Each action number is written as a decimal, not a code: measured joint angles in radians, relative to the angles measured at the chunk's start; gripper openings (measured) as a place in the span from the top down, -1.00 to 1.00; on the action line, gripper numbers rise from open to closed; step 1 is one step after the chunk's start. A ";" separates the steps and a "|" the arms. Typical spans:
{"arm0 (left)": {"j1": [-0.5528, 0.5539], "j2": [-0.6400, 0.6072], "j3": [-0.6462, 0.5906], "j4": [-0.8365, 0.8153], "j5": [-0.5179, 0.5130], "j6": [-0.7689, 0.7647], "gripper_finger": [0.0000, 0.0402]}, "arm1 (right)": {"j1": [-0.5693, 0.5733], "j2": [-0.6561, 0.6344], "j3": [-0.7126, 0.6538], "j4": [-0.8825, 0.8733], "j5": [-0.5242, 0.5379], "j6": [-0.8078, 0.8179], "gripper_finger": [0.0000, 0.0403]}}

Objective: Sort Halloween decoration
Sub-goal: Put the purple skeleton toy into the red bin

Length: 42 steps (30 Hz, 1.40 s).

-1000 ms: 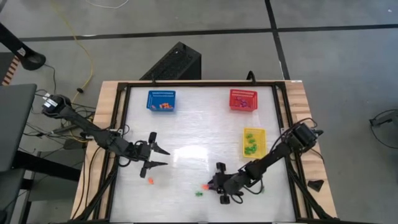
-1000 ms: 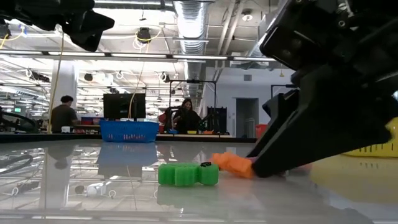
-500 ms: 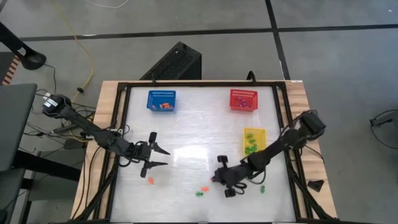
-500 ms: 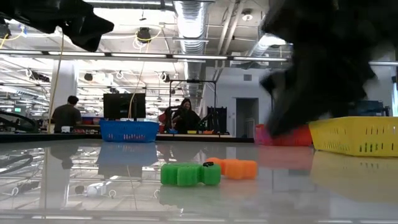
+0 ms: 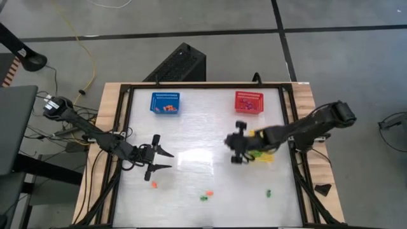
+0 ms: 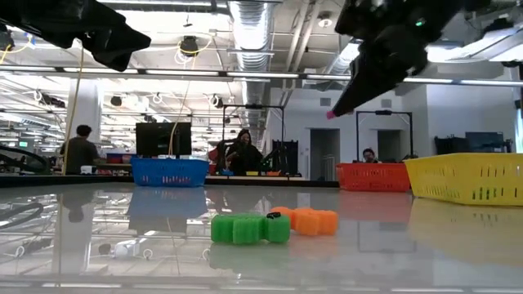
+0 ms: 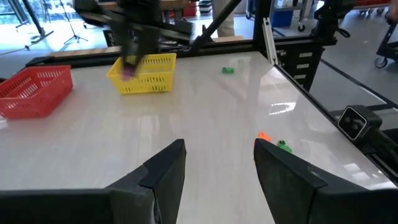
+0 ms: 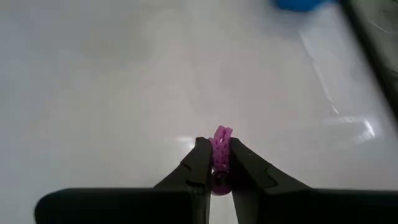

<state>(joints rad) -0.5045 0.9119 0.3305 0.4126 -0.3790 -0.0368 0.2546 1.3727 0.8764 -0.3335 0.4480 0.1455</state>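
My right gripper (image 8: 219, 148) is shut on a small purple trinket (image 8: 220, 134) and hangs high over the table's middle right (image 5: 233, 145), beside the yellow basket (image 5: 260, 137). In the low view the trinket shows as a pink tip (image 6: 331, 115). My left gripper (image 5: 163, 159) waits open at the left, fingers level (image 7: 217, 163). Loose trinkets lie flat on the table: one orange (image 5: 153, 185), an orange (image 5: 209, 193) and green (image 5: 203, 198) pair touching each other, and one green (image 5: 268, 191). My right gripper pinches the purple trinket between its two fingertips (image 8: 202, 155), which come at it slanting down. The trinket's upper end (image 8: 221, 131) sticks out past the fingertips. It is lifted well clear of the table.
A blue basket (image 5: 165, 103) stands at the far left and a red basket (image 5: 248, 102) at the far right, both with trinkets inside. The yellow basket, partly under my right arm, holds green ones. A black frame (image 5: 124, 127) borders the table. People stand in the room behind.
My right gripper has risen from the tabletop near the orange and green pair and swung toward the far edge, up beside the yellow basket, tipping more steeply down. The purple trinket now hangs clear of the table.
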 joint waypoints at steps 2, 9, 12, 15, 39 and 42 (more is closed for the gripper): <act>0.000 0.000 0.000 0.000 0.000 0.000 0.10 | -0.069 -0.029 0.000 -0.031 0.008 0.002 0.66; 0.000 0.000 0.000 -0.004 -0.001 -0.004 0.10 | -0.319 -0.070 0.002 -0.081 0.024 -0.019 0.66; 0.000 0.000 0.000 -0.004 -0.001 -0.010 0.10 | -0.424 -0.071 0.002 -0.099 0.017 -0.031 0.66; 0.000 0.000 0.000 -0.004 -0.001 -0.011 0.10 | -0.527 -0.071 0.002 -0.101 -0.037 -0.024 0.65; 0.000 0.000 0.000 -0.021 -0.002 -0.001 0.10 | -0.814 0.088 0.002 -0.129 -0.084 0.145 -0.05; 0.000 0.000 0.000 -0.030 -0.002 -0.001 0.10 | -0.813 0.081 0.002 -0.133 -0.092 0.130 -0.21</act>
<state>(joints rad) -0.5045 0.9115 0.3305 0.3823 -0.3809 -0.0380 -0.5583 1.4538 0.8787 -0.4661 0.3563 0.2755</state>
